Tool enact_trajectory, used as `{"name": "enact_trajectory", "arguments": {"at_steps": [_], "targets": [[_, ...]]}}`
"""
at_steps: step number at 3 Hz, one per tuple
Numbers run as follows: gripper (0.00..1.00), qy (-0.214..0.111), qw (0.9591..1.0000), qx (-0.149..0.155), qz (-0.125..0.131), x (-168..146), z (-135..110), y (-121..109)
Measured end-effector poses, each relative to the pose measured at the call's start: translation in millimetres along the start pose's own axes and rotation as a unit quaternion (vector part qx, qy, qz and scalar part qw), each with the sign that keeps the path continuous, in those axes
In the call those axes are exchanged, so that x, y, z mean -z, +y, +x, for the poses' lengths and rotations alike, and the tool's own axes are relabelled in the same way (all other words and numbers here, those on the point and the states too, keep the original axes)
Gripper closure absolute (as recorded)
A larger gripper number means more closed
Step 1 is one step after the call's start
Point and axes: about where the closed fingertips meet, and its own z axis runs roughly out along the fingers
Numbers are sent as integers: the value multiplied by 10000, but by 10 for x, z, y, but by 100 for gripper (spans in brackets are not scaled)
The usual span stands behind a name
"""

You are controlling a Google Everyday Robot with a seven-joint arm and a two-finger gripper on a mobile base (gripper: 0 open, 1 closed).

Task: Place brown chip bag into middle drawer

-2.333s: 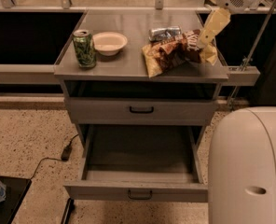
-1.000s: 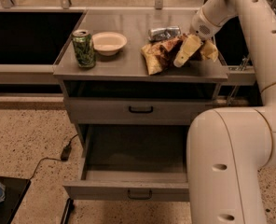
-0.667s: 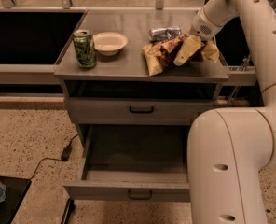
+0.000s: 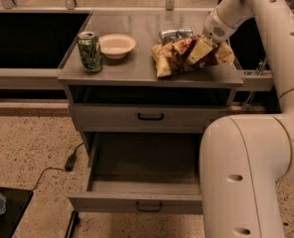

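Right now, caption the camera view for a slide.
Pincer at the brown chip bag on the cabinet, middle drawer open below.

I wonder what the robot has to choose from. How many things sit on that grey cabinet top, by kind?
Cans: 2, the green can and the silver-blue can
Bowls: 1, the white bowl
Snack bags: 1, the brown chip bag
Total: 4
The gripper is at the brown chip bag's right part.
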Motion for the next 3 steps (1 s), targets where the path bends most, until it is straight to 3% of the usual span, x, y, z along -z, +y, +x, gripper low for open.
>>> {"name": "enact_trajectory", "arguments": {"at_steps": [1,2,3], "targets": [[89,0,10000,1,0,0,0,0],[100,82,9998,150,-40,53,-12,54],[100,98,9987,494,-117,336,-51,259]]}}
